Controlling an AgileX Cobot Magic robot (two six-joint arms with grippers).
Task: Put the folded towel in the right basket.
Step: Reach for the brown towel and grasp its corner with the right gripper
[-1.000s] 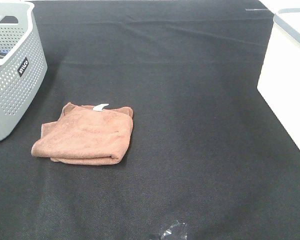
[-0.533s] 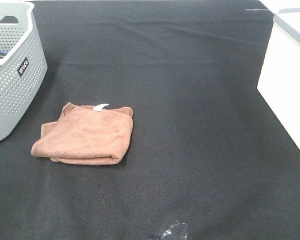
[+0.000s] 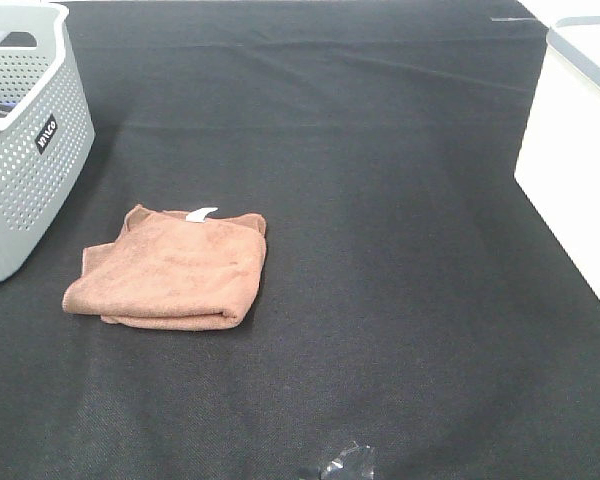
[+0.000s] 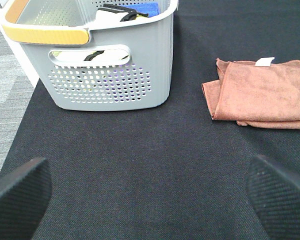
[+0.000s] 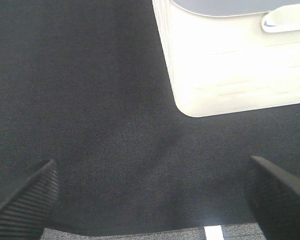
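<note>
Nothing has shifted since a second ago: folded towel [image 3: 168,268], brown, flat on the black surface [image 3: 380,200] near the grey basket [image 3: 25,140], well apart from the white right basket [image 3: 570,150]. My left fingers [image 4: 21,192] and right fingers [image 5: 277,192]: both pairs spread apart, holding nothing, over bare surface. Step in hand, as I judge it: reach with the left pair and pinch through all layers at the thick folded edge, so the towel stays folded when lifted.
</note>
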